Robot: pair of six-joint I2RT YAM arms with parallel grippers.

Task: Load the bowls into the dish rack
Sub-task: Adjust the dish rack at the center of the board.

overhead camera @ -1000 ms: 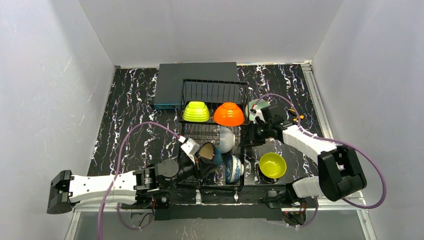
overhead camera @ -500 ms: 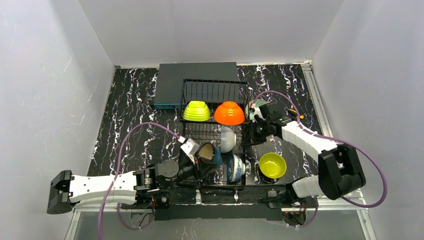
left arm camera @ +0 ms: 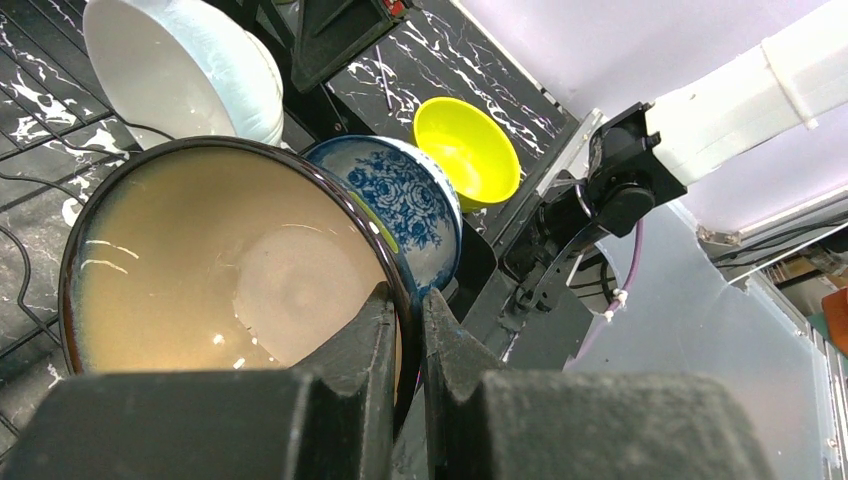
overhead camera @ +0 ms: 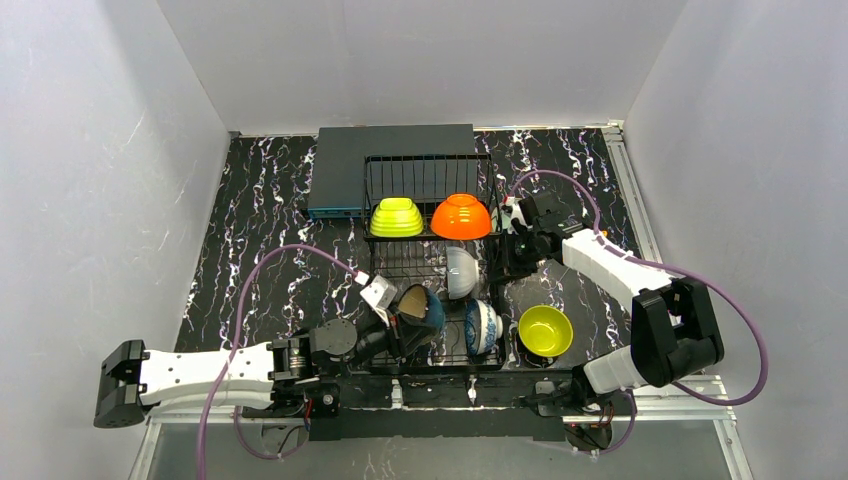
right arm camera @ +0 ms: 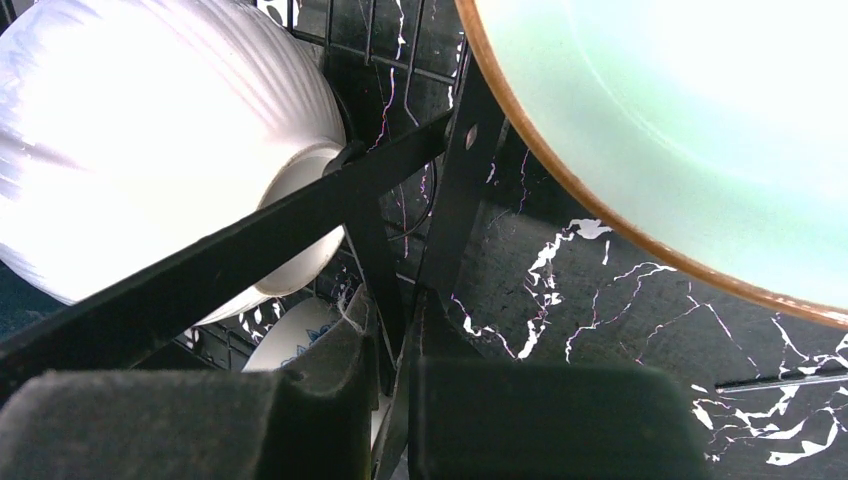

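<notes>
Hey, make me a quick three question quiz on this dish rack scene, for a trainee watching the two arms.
1. True or false: the yellow bowl stands on the table, outside the dish rack.
2. What does the left claw grip? A: yellow bowl. B: beige bowl. C: dish rack.
3. Name the two bowls in the back row of the rack.
Key: 1 true; 2 B, by its rim; 3 lime green bowl and orange bowl.
</notes>
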